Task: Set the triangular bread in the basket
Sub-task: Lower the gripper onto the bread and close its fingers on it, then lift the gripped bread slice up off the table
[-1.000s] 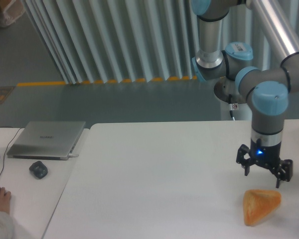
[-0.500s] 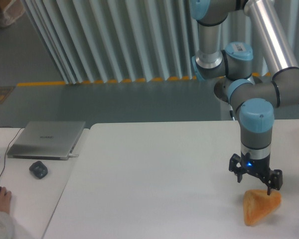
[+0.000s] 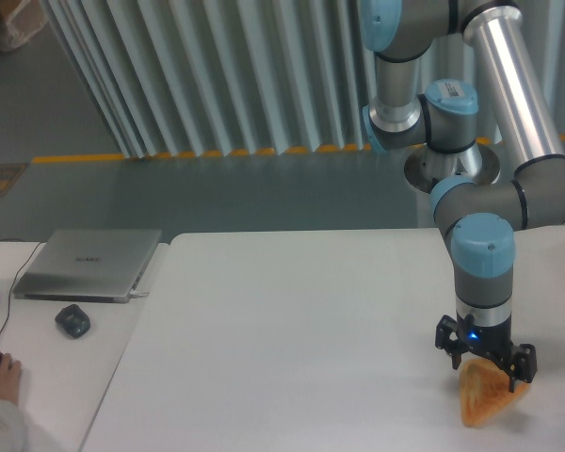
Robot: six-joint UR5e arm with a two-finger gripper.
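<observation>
Over the triangular bread, open fingers above the table.

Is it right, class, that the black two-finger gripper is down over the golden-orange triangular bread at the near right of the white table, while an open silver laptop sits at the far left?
Not quite. The silver laptop is closed, its lid flat, as the fixed camera view shows. The rest holds: the black two-finger gripper is down over the golden-orange triangular bread at the near right of the white table.
</observation>
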